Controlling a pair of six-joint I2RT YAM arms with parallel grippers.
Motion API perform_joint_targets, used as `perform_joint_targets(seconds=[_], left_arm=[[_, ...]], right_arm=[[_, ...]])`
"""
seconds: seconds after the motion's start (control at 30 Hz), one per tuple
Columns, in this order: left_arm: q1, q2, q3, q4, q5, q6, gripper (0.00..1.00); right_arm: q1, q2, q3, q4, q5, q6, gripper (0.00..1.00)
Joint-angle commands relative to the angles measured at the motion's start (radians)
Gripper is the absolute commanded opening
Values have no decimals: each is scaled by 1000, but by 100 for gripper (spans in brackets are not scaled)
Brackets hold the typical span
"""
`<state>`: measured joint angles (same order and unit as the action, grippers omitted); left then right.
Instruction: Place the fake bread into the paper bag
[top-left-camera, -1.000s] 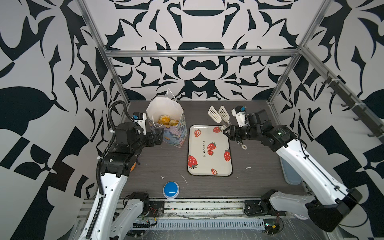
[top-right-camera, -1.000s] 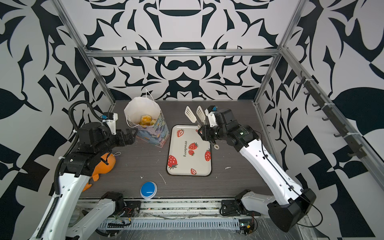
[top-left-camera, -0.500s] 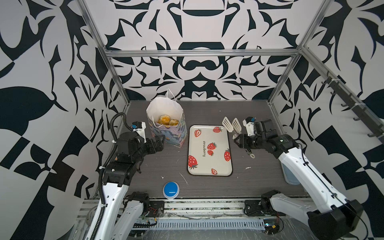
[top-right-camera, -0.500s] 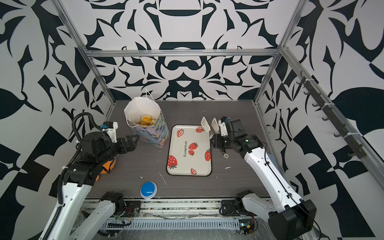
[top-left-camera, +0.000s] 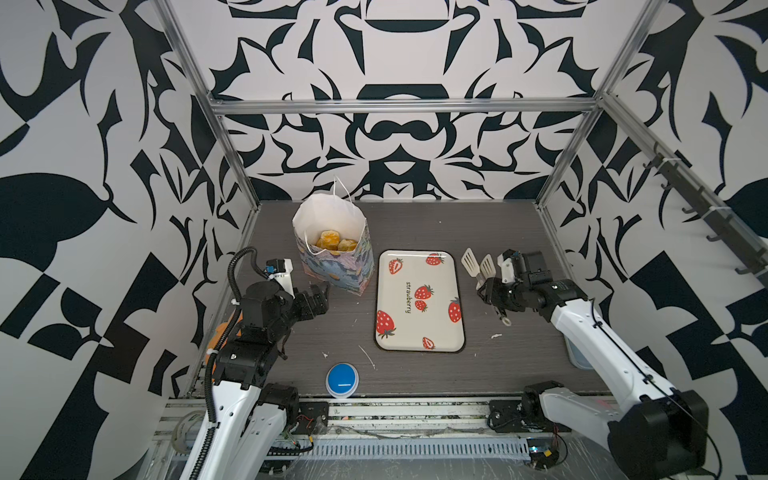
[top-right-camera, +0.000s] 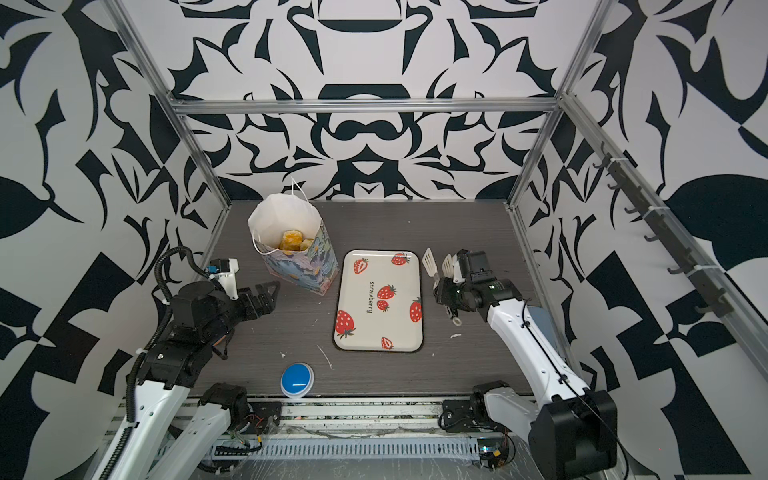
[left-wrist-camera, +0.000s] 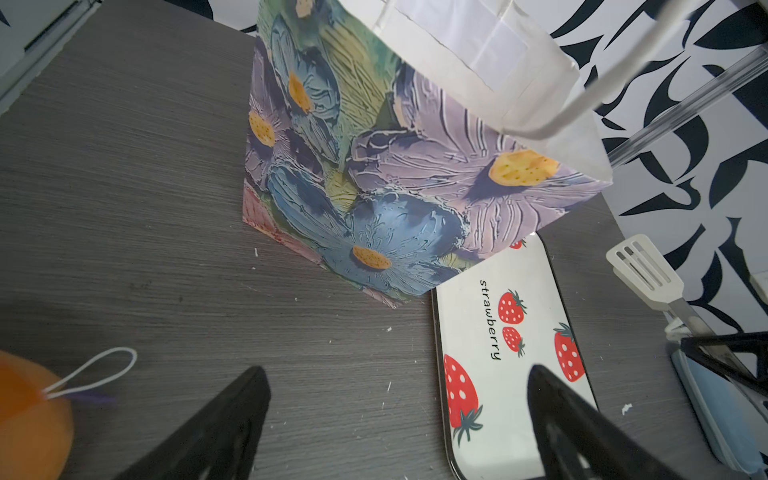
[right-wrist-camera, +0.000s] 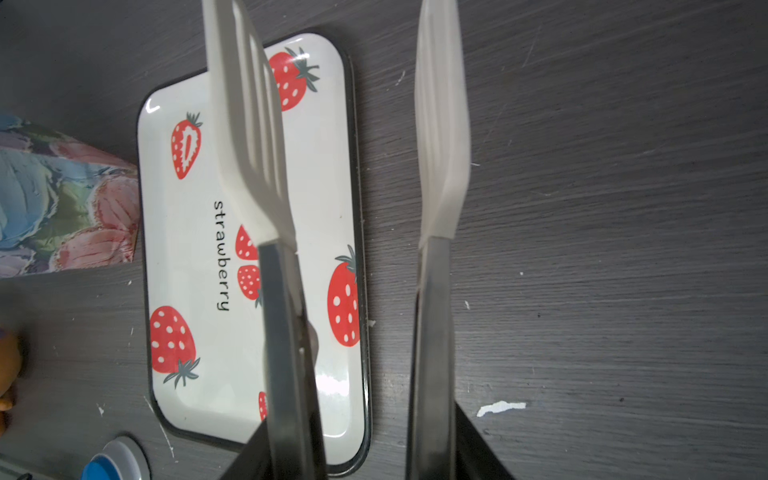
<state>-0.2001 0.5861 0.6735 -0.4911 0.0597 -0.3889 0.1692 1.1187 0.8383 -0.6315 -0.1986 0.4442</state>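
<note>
L gripper (top-left-camera: 319, 294) spread wide, nothing betw its jaws, above the table (top-left-camera: 498, 232). We see the paper bag (top-left-camera: 336, 266) upright just ahead of its tips, not touching. Fake bread (top-left-camera: 332, 241) is inside the bag, well down; a few golden pcs show thru the open top, count unclear. R gripper (top-left-camera: 492, 297) pinches the handles of the tongs (top-left-camera: 478, 266), white blades apart, pointing away from it. Strawberry tray (top-left-camera: 417, 266) lies betw both grippers, just beside the R one. Blue button (top-left-camera: 342, 379) sits nearer the table's front edge than the L gripper, well apart.
</note>
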Motion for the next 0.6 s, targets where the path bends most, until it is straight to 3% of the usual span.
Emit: perform_joint_targets(seconds=[0.0, 0.57], left_arm=[[-17, 10, -28, 39, -55, 35, 99], [-122, 45, -163, 249, -185, 139, 99]], right_arm=[[-27, 8, -17, 83, -1, 27, 50], [-71, 173, -43, 170, 83, 30, 50]])
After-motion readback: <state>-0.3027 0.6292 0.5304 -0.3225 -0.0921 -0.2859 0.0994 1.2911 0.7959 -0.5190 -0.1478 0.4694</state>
